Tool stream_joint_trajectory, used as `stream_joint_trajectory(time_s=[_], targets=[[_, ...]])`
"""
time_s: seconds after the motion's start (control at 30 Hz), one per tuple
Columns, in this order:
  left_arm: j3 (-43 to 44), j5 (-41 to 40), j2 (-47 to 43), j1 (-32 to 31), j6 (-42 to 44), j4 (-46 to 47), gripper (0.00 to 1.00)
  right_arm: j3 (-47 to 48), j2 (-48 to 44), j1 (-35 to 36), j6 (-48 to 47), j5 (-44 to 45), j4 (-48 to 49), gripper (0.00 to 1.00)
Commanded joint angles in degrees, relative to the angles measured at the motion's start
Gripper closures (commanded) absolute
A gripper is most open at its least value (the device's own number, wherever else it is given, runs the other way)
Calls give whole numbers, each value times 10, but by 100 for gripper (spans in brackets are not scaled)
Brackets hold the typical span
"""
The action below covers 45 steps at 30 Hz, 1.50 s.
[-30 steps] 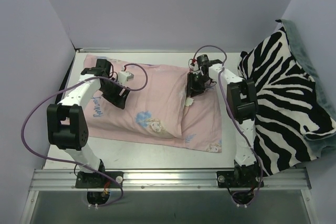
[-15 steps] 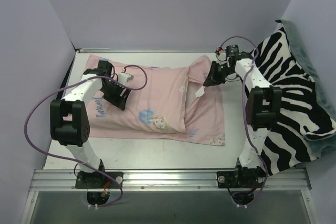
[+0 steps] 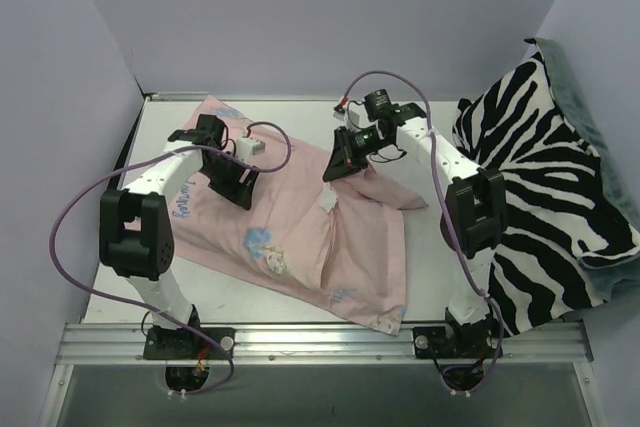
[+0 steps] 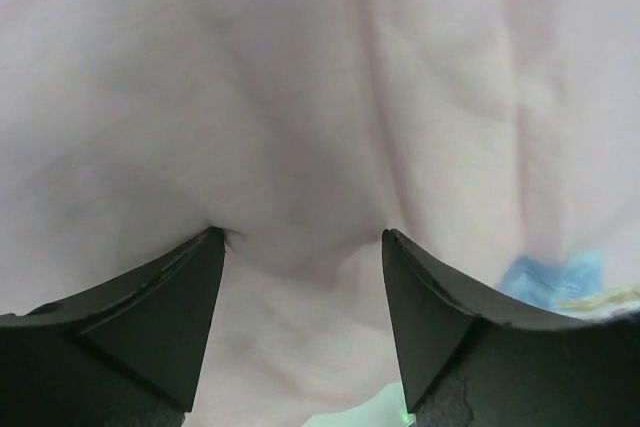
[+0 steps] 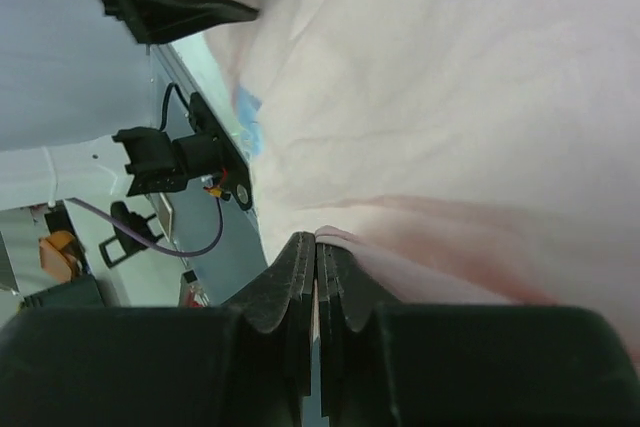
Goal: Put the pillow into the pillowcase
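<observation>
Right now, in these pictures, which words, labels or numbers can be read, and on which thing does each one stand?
Blue script lettering on the pillowcase, beside the left arm: one short word, too blurred to read.
Small white tag on the pillowcase: too small to show any print.
Both wrist views: no text in sight.

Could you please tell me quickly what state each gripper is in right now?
Left gripper: open, fingertips pressed against the pillowcase.
Right gripper: closed, pinching a fold of the pillowcase.
</observation>
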Motion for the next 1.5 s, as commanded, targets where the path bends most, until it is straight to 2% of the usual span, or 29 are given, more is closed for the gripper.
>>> stream_joint_trajectory(time_s=[0.0,0.1,0.17,0.23,0.37,0.4,0.43,0.57,0.67,0.83,0.9,0.97,1.07,1.13,1.17,1.27,1.37,1.47], targets=[[10,100,-69,6,14,11,27,-15,-28,-75,-14,5,-13,100],[62,193,-98,-19,-4,17,24,-104,-72,-134,-22,22,-23,100],[91,203,-93,-49,-44,34,23,-184,-111,-153,-29,33,-28,100],[125,165,-74,-107,-70,69,21,-263,-152,-165,-49,51,-38,100],[159,77,-25,-195,-108,157,18,-349,-184,-169,-57,86,-37,100],[172,61,10,-211,-113,173,18,-357,-185,-171,-59,97,-37,100],[203,36,29,-224,-118,179,19,-361,-185,-173,-64,99,-37,100],[288,44,130,-277,-149,202,24,-347,-166,-197,-60,100,-37,100],[331,55,192,-290,-163,219,26,-320,-146,-214,-54,98,-36,100],[355,25,270,-305,-144,184,22,-268,-113,-230,-49,105,-36,100],[341,3,284,-304,-117,145,29,-253,-98,-233,-48,129,-34,100],[303,-13,276,-304,-111,141,33,-237,-81,-234,-44,140,-28,100],[235,-15,258,-301,-107,140,44,-219,-58,-233,-32,144,-25,100],[201,31,241,-298,-103,141,51,-205,-40,-230,-29,150,-26,89],[194,40,236,-298,-100,142,53,-189,-34,-229,-28,156,-24,69],[185,67,219,-299,-90,145,54,-158,-4,-217,-17,171,-22,52],[199,70,221,-297,-93,143,52,-124,23,-192,-14,183,-22,48],[213,66,224,-297,-95,139,52,-108,45,-164,-17,186,-24,49]])
